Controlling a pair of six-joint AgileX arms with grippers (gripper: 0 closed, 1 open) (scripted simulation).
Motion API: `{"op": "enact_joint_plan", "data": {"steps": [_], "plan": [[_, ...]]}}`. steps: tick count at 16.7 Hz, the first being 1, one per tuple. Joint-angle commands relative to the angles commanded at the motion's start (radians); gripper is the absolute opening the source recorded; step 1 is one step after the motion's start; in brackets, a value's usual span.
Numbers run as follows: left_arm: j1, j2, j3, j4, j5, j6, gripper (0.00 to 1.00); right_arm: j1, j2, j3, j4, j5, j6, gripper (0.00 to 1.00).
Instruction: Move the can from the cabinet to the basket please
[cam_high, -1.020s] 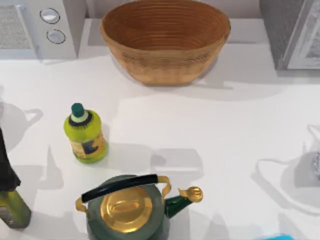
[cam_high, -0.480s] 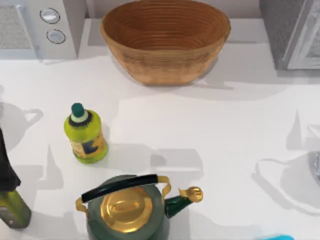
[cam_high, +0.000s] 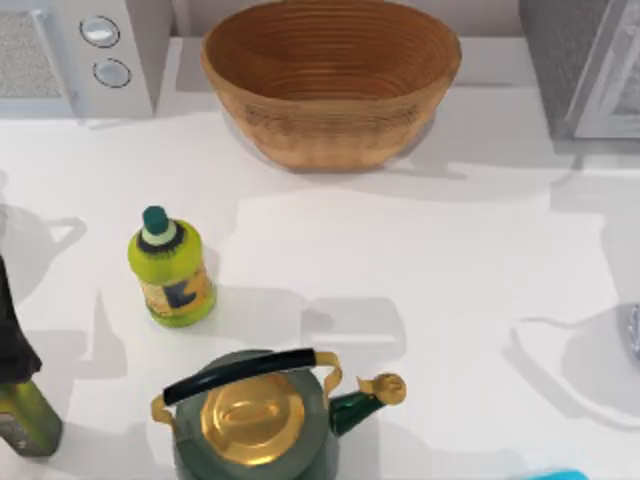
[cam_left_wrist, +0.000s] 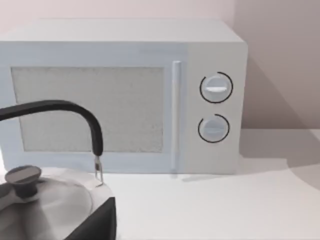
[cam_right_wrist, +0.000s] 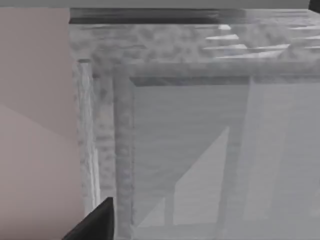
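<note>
While the basket (cam_high: 331, 80) sits at the back of the white counter (cam_high: 430, 270), the cabinet (cam_high: 585, 65) stands just to its right, its grey speckled frame and glass door (cam_right_wrist: 210, 155) close up in the right wrist view, where a dark finger (cam_right_wrist: 97, 222) juts in at the frame's lower corner; whether the right fingers are wide or narrow cannot be told. No can is visible in any view, so its place cannot be told. Left of the basket stands a white microwave (cam_high: 75, 55). A yellow-green bottle (cam_high: 171, 268) stands in front of the basket to the left, and a green kettle (cam_high: 255, 420) with a gold lid sits further forward.
</note>
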Motion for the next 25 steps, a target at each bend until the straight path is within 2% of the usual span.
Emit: {"op": "enact_joint_plan", "data": {"steps": [9, 18, 25], "plan": [[0.0, 0.0, 0.0, 0.0, 0.0, 0.0, 1.0, 0.091, 0.443, 0.29, -0.126, 0.056, 0.034, 1.0], [0.0, 0.0, 0.0, 0.0, 0.0, 0.0, 1.0, 0.102, 0.509, 0.291, -0.143, 0.069, 0.042, 1.0], [0.0, 0.0, 0.0, 0.0, 0.0, 0.0, 1.0, 0.28, 0.569, 0.34, -0.095, 0.247, 0.035, 1.0]]}}
